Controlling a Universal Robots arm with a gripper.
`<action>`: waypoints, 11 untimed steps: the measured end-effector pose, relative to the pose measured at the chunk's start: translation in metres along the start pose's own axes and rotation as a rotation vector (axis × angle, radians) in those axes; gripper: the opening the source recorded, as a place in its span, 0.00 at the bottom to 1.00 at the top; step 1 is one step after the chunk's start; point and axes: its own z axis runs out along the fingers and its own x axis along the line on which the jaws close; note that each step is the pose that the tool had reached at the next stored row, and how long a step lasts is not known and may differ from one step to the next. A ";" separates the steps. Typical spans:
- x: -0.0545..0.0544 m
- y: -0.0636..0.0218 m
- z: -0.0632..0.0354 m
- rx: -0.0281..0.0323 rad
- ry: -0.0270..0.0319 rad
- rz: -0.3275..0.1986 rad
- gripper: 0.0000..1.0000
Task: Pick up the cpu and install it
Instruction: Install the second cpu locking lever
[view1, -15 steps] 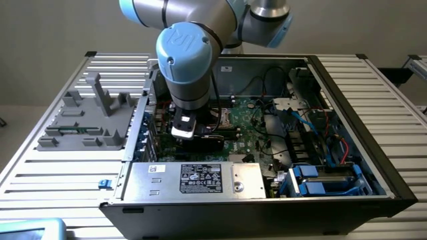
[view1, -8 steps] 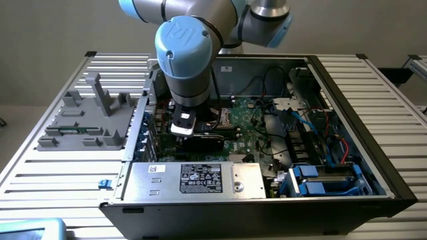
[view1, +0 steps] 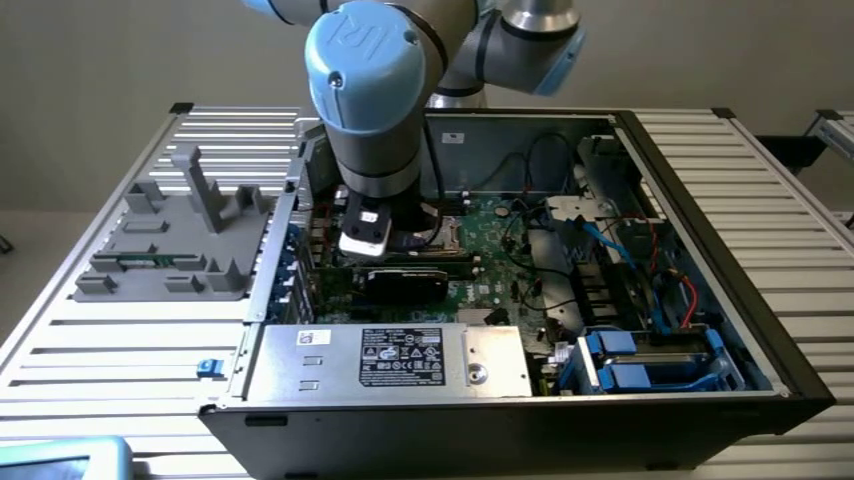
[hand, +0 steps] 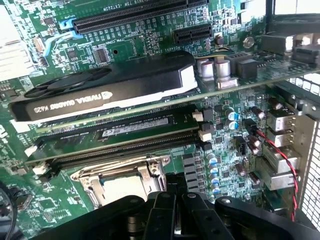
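A blue and grey robot arm reached down into an open computer case that lay on a slatted metal counter. The landmark was the black graphics card, standing on edge across the green motherboard.

In the wrist view, the claw showed as black fingers drawn fully together, with nothing visible between them. It hung just to the right of the socket, which sat on the far side of two long memory slots from the graphics card.

The cpu lay flat inside the socket, under its metal frame, just beside the claw's tips. Whether the tips touched it could not be told. It appeared as a pale, washed-out square with a bright, shiny top; its rim could not be made out.

In the exterior view, the graphics card sat just below the arm's wrist, near the middle of the case. A silver power supply with a black label lay along the case's front edge. A grey plastic fixture stood on the counter at the exterior view's left of the case.
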 end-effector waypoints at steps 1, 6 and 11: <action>0.000 -0.0012 -0.0028 0.0000 0.0000 0.000 0.11; -0.002 -0.0092 -0.0215 -0.0005 0.0001 0.000 0.11; -0.002 -0.0180 -0.0417 -0.0030 0.0006 0.000 0.11</action>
